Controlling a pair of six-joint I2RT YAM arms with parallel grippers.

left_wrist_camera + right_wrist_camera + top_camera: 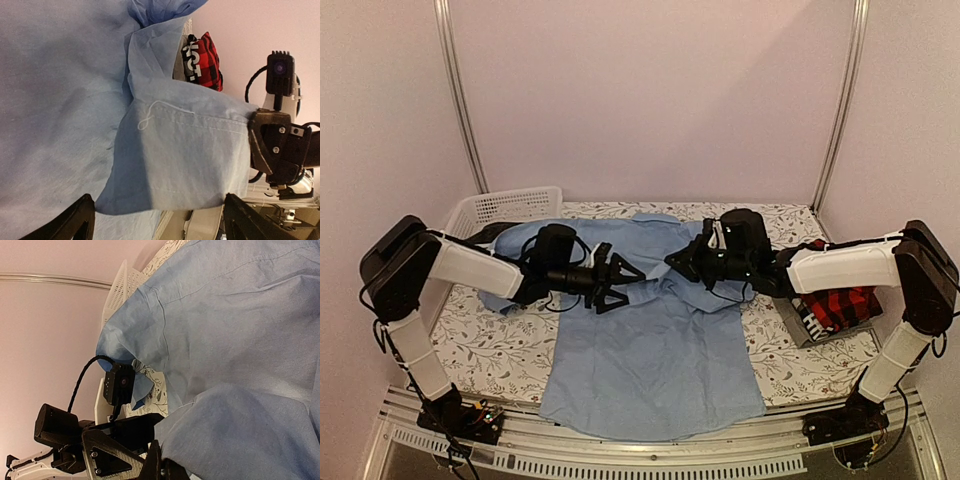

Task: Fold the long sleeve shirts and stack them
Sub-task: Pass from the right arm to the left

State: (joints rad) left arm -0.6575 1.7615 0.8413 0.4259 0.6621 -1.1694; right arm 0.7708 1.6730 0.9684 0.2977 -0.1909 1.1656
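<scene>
R claw (673, 261) pinches blue shirt (650, 370) fold; L claw (623, 280) agape just beside.

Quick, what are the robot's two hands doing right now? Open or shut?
Left gripper: open, gripping nothing.
Right gripper: shut on a fold of the light blue shirt.

the left arm (470, 265) and right arm (840, 265) reach inward over the light blue shirt (650, 360), forearms nearly level, the left gripper (623, 280) spread wide above its left half, facing the right gripper (677, 260) pinched closed on a raised fold near its middle.
</scene>
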